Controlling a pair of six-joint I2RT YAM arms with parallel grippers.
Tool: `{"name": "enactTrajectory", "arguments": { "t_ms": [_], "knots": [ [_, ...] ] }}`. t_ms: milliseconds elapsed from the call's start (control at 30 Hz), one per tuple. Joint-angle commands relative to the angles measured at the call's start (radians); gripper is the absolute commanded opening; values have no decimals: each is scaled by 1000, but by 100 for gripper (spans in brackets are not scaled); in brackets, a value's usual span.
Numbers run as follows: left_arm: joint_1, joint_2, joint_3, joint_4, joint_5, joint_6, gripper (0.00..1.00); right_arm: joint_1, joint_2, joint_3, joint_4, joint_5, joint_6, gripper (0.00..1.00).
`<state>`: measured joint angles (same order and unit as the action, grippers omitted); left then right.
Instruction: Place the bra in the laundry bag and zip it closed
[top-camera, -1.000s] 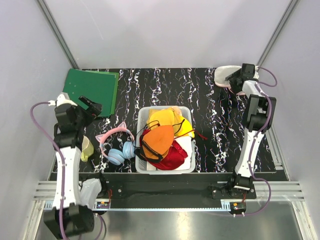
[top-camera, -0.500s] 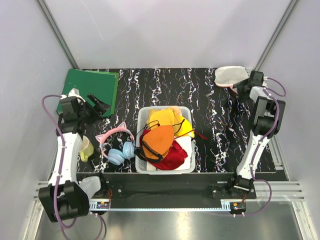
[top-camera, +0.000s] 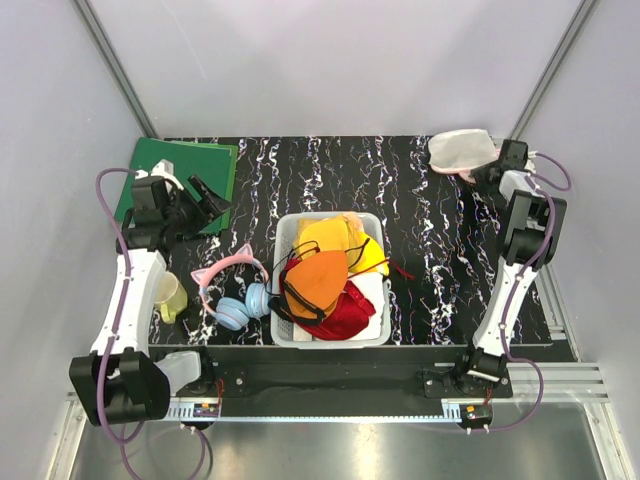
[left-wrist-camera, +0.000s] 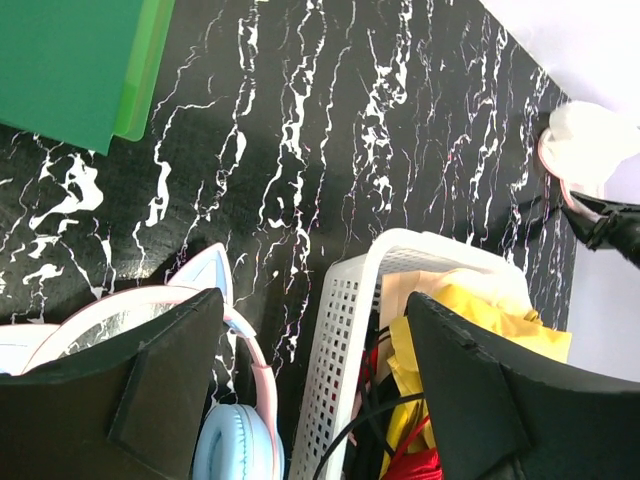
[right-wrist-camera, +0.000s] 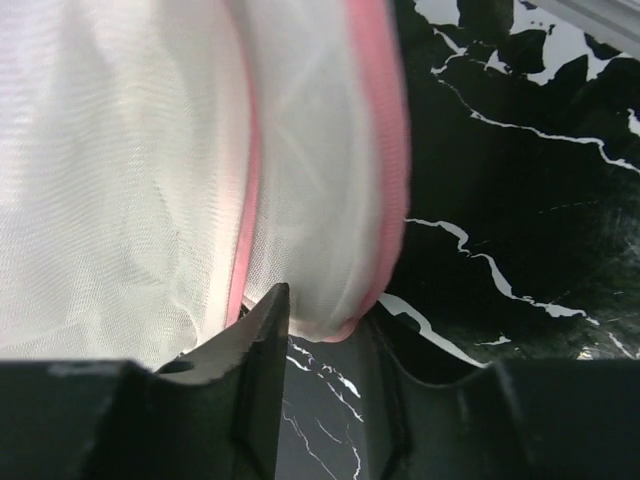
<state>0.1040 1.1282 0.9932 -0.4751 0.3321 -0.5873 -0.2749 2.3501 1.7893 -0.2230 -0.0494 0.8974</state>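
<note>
Right claw (right-wrist-camera: 328, 320) pinches the laundry bag (right-wrist-camera: 130, 170) rim at the far table (right-wrist-camera: 500, 200) edge (left claw (left-wrist-camera: 315, 300) spread wide).

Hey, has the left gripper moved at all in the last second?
Yes. In the top view, the left gripper has shifted away from the arm bases and slightly rightward, further up the right edge of the green folder.

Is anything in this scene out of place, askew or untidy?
The basket is overfull: bras are heaped in it, straps hang over its rim, and a red strap lies on the table to its right. Nothing looks spilled or damaged.
</note>
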Motion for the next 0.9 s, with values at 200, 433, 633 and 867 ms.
{"name": "enactTrajectory", "arguments": {
  "t_ms": [200, 433, 633, 867],
  "knots": [
    [-122, -25, 90, -28, -31, 133, 77, 3, -35, 48, -110, 20, -101, 0],
    [-334, -99, 102, -56, -99, 218, 81, 35, -366, -145, -443, 23, -242, 0],
    [-512, -104, 110, -17, -102, 225, 83, 85, -708, -323, -718, 84, -394, 0],
    [-609, 7, 260, 1, -21, 227, 81, 85, -957, -285, -1001, 197, -502, 0]
  ]
}}
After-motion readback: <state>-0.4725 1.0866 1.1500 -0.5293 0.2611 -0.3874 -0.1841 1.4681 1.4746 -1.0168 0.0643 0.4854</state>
